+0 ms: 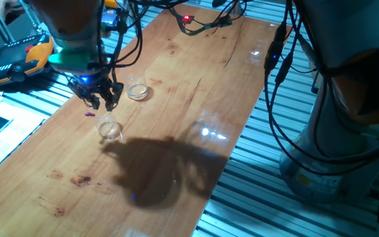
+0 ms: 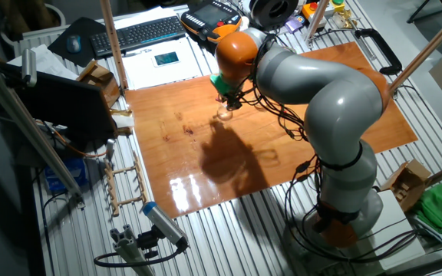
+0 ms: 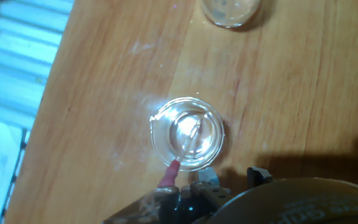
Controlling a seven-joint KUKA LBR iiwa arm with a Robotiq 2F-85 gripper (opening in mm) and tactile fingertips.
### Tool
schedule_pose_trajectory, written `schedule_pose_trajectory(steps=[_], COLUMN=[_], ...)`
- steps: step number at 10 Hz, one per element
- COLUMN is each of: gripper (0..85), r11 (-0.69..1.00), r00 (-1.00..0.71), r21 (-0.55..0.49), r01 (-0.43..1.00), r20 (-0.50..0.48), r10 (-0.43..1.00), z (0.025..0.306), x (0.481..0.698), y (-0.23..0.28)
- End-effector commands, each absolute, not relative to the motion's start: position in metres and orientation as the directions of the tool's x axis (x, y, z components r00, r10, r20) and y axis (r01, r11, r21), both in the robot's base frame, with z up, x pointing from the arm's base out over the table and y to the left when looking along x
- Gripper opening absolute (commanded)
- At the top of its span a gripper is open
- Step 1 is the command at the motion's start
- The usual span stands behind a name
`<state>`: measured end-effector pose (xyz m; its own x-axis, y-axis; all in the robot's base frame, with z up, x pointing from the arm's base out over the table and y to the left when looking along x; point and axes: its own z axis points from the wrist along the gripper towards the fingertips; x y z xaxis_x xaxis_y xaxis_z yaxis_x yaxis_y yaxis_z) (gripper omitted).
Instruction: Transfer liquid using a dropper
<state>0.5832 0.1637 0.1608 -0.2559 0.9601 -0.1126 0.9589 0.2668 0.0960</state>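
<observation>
The gripper (image 1: pixel 102 99) hangs just above a small glass (image 3: pixel 187 133) on the table (image 1: pixel 196 85). The dropper (image 3: pixel 180 154) leans inside that glass, red bulb at 7 o'clock. Whether the fingers pinch it, I cannot tell. Another glass (image 3: pixel 230 11) sits at 12 o'clock.

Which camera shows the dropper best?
Hand view: the dropper leans in the glass, red bulb over the rim. One fixed view shows only a pink speck; in the other, it is too small to see.
</observation>
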Motion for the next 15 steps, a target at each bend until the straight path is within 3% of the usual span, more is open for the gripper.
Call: schedule_pose_trajectory(steps=[1,5,15], gripper=[34.3,35.3,35.3], r11=[0.187,0.131,0.058], r00=[-0.178,-0.122,-0.049], r21=[0.089,0.080,0.079], r01=[0.978,0.988,0.995], r20=[-0.105,-0.104,-0.105], r10=[0.978,0.987,0.993], z=[0.162,0.162,0.147], x=[0.586,0.604,0.630], y=[0.169,0.191,0.182])
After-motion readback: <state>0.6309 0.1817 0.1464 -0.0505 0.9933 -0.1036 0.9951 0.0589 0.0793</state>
